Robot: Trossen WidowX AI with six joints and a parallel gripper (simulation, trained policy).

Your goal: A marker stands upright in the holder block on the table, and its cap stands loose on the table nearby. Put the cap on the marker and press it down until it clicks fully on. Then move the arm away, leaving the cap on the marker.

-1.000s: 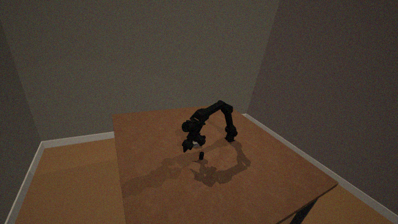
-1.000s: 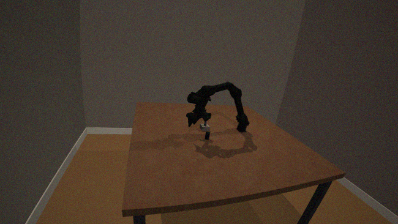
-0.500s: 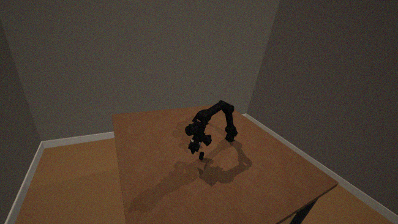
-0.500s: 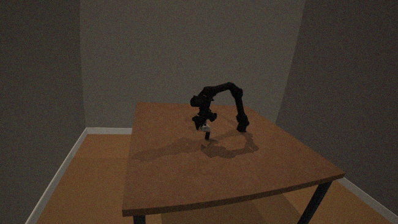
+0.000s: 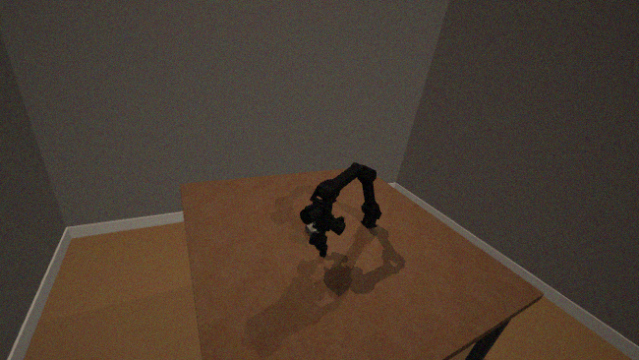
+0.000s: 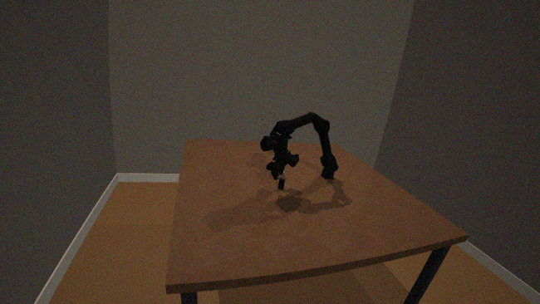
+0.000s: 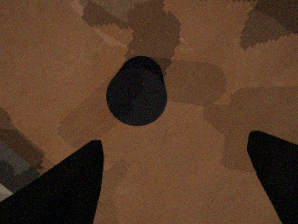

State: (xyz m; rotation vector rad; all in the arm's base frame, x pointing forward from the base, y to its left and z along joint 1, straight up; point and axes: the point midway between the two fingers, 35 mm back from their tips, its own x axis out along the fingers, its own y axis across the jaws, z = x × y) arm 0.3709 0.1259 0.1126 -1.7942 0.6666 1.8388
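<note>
The broad brown table [image 5: 418, 305] [image 6: 332, 237] [image 7: 45, 65] carries everything; the black arm [image 5: 344, 179] [image 6: 325, 141] arches over it, hand pointing down. Its gripper [image 5: 321, 238] [image 6: 277, 174] [image 7: 176, 145] is released, fingers well parted with nothing between them. The pale holder block [image 5: 308, 230] [image 6: 281, 176] [image 7: 15, 157] is partly masked by the hand and cut off at the wrist view's edge; the marker cannot be made out. Smallest is the dark cap [image 5: 322, 250] [image 6: 281, 183] [image 7: 136, 97], upright on the table near the block, beyond the fingertips in the wrist view and nearer the left-hand one there. The step in hand looks like lining up to pick up the cap. The next move probably calls for centring the open fingers around it, lowering without tipping it, then closing. No brand, label or writing can be read.
</note>
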